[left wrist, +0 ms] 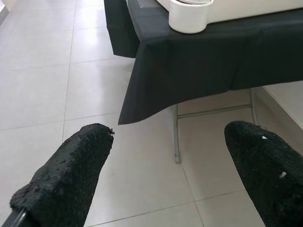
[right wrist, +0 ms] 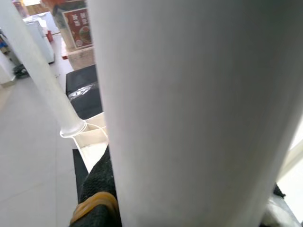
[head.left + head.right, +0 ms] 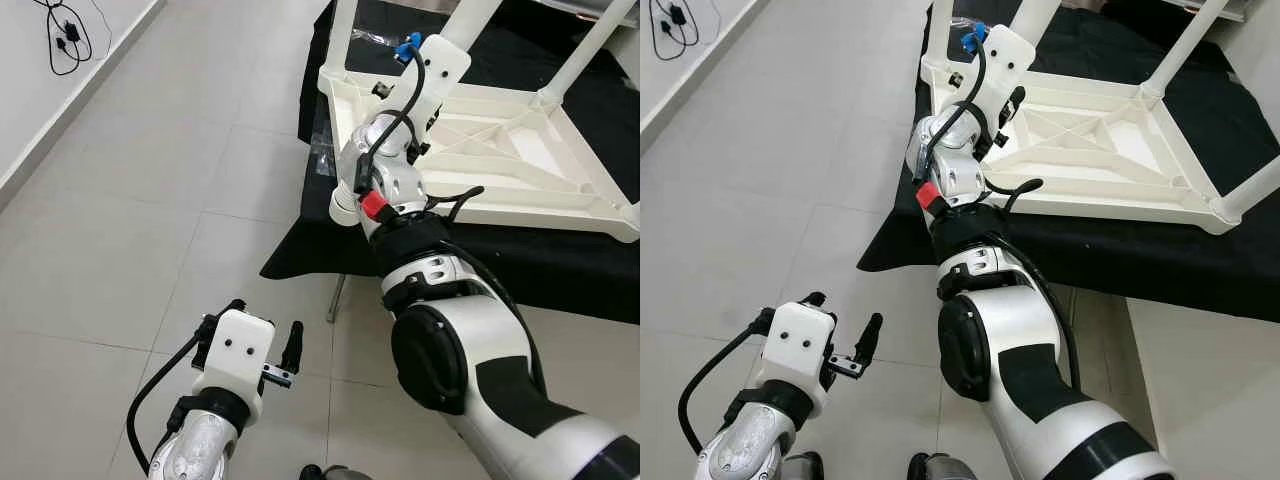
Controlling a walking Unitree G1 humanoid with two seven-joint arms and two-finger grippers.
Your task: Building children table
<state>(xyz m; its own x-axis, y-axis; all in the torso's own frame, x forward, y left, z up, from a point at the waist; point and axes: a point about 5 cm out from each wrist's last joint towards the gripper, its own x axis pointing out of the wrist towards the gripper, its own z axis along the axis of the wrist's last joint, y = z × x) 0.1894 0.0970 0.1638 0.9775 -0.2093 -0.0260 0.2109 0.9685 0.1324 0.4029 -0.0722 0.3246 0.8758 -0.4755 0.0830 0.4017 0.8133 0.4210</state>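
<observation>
Children's table: white plastic, lying upside down on the black cloth, its ribbed underside facing up.
Table legs: white tubes standing up from the corner sockets; one rises beside the right arm's wrist, another stands at the far right corner, and a further one appears thin and pale in the right wrist view.
Socket: round white corner socket at the near left corner, overhanging the cloth edge, with a leg in it.
Black cloth: covers the tabletop and hangs over its near edge and left corner.
Tabletop support: a thin metal leg visible below the cloth, standing on the floor.
Right gripper: reached over the upturned table and set against a leg, which looms large and white in the right wrist view; one black finger lies alongside that leg; whether the fingers clamp it cannot be told.
Left gripper: held low over the tiled floor, near the draped corner, fingers spread wide with nothing between them.
Cable: black, hanging against the wall.
</observation>
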